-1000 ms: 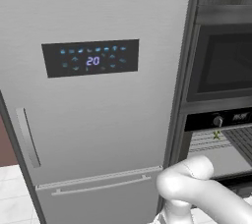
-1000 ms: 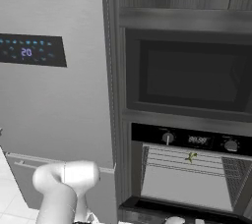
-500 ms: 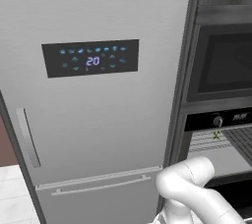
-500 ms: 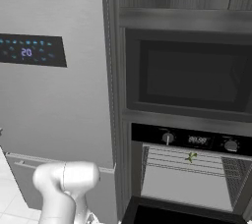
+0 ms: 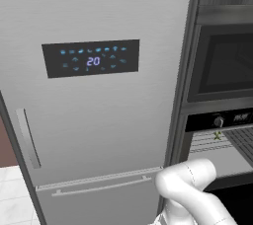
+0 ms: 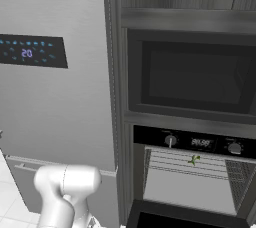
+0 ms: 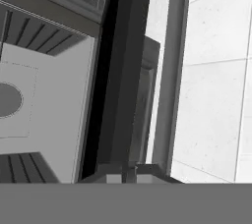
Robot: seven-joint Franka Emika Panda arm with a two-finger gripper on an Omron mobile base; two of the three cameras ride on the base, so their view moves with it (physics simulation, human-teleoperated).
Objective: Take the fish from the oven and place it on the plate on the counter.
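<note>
The oven (image 6: 200,142) stands open below the microwave, its silver racks showing, and it also appears at the right edge of the left base view (image 5: 225,119). The tiny olive-green fish (image 6: 193,160) lies on the upper rack, just under the control strip, and is seen from the other side too (image 5: 216,135). My gripper (image 7: 129,175) is low beside the oven's dark frame (image 7: 115,95). Its two fingertips meet, shut, with nothing visible between them. The plate and the counter are out of view.
A tall steel fridge (image 5: 94,120) with a lit display (image 5: 91,61) takes up the left. A black microwave (image 6: 192,79) sits above the oven. The oven's dark door (image 6: 175,218) hangs open low down. White floor tiles (image 7: 211,95) lie beside the frame.
My white arm's elbow dipped slightly and stayed lower. The fish and fridge have not moved, but the oven's door has.
</note>
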